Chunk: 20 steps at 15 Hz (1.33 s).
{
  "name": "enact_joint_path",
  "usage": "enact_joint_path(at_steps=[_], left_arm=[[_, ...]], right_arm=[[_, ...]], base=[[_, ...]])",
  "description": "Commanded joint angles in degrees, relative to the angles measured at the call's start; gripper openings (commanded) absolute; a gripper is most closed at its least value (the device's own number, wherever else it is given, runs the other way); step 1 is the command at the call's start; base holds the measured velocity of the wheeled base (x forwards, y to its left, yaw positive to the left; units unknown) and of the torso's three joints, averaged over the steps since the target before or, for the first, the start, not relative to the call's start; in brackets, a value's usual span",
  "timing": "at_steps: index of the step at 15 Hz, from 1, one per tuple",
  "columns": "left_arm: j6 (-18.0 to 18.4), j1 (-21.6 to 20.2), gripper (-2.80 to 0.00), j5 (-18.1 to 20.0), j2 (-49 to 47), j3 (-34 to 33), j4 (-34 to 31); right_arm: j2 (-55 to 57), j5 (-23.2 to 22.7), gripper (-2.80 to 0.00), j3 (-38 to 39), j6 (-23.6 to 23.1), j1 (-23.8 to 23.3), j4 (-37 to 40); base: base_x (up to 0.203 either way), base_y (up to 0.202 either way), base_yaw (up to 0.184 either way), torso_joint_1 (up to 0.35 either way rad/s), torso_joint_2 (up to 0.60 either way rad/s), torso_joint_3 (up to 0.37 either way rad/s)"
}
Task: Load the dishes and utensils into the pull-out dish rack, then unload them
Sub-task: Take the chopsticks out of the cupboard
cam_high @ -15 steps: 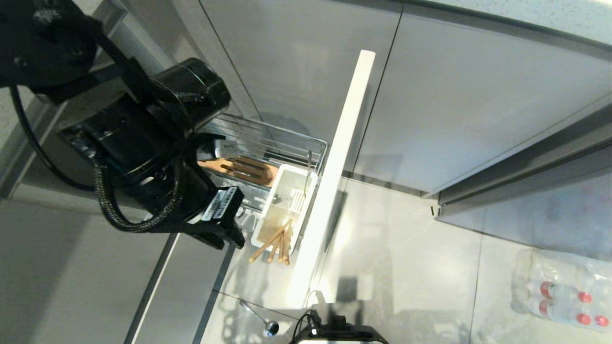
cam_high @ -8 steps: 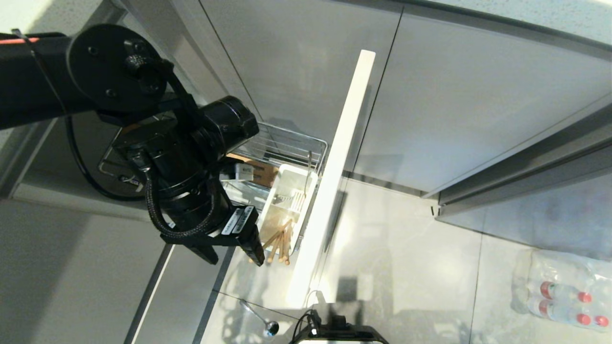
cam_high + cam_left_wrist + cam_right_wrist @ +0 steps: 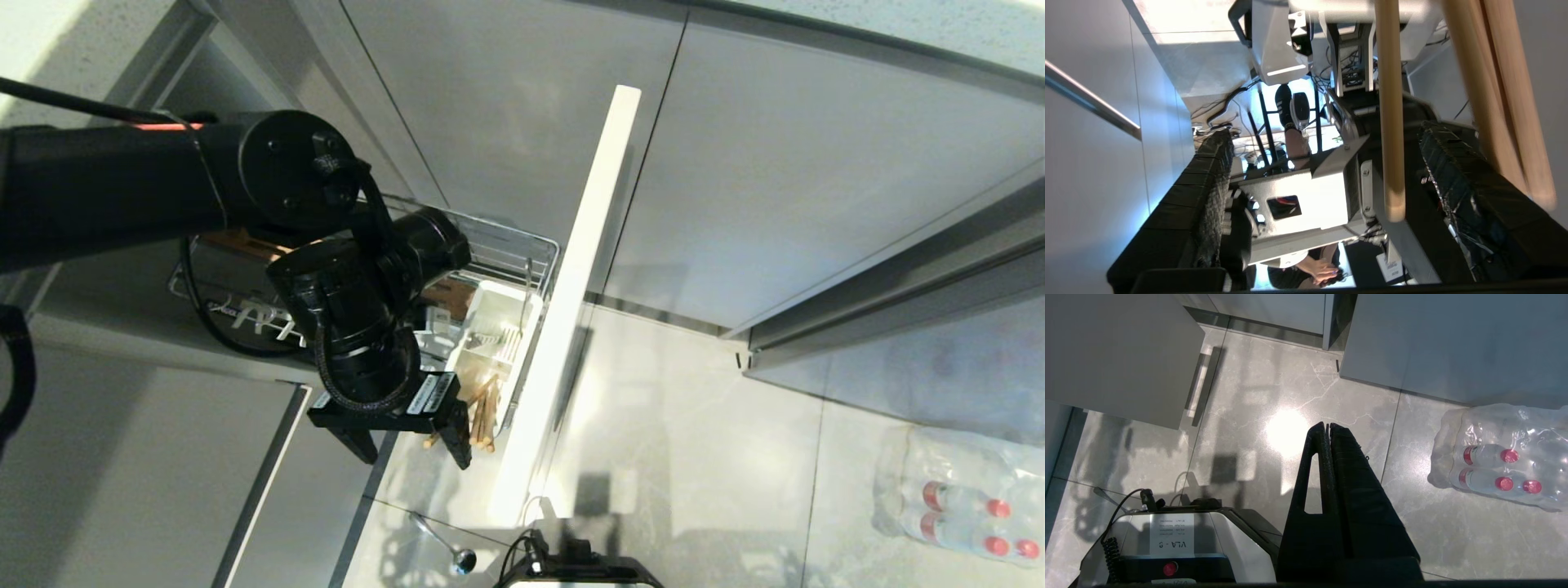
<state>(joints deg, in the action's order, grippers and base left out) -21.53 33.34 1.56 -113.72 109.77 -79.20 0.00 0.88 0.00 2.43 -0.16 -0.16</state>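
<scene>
The pull-out dish rack point(image 3: 510, 241) stands drawn out behind its pale front panel point(image 3: 575, 294). In its white caddy point(image 3: 498, 314) lean the wooden chopsticks point(image 3: 483, 408). My left gripper point(image 3: 410, 447) hangs open just left of their upper ends. In the left wrist view one chopstick point(image 3: 1390, 122) crosses between the spread fingers point(image 3: 1208, 196), untouched, while the others point(image 3: 1498, 102) pass outside the gripper point(image 3: 1325, 130). The spoon point(image 3: 445, 545) lies on the floor below. My right gripper point(image 3: 1327, 426) is parked shut over the floor. The dishes are out of view.
The wooden bar point(image 3: 447, 296) shows partly behind my left arm. A wrapped pack of water bottles point(image 3: 955, 494) lies on the floor at the right. My base point(image 3: 571, 567) is at the bottom edge. A person's leg point(image 3: 1294, 139) shows beyond the base.
My left arm has moved down, bringing its gripper beside the chopsticks' upper ends. Its fingers have spread apart. The right arm has not moved.
</scene>
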Motion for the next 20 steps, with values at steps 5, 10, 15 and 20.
enact_joint_path(at_steps=[5, 10, 15, 20], left_arm=[[-0.3, -2.3, 0.0, 0.0, -4.5, 1.1, 1.8], [-0.2, -2.6, 0.0, 0.0, -6.3, 1.1, 2.6], [-0.2, -2.6, -2.8, -0.1, -6.3, 1.1, 2.6], [-0.4, -2.5, -2.8, -0.1, -6.3, 1.3, 2.6]], right_arm=[[0.1, 0.0, -2.8, 0.0, 0.0, 0.0, 0.0], [0.1, 0.0, -2.8, 0.0, 0.0, 0.0, 0.0], [0.1, 0.0, -2.8, 0.0, 0.0, 0.0, 0.0], [0.1, 0.0, -2.8, 0.0, 0.0, 0.1, 0.0]], base=[[0.0, 0.0, 0.0, 0.0, 0.0, 0.0], [0.0, 0.0, 0.0, 0.0, 0.0, 0.0], [0.0, 0.0, 0.0, 0.0, 0.0, 0.0], [0.0, 0.0, 0.0, 0.0, 0.0, 0.0]])
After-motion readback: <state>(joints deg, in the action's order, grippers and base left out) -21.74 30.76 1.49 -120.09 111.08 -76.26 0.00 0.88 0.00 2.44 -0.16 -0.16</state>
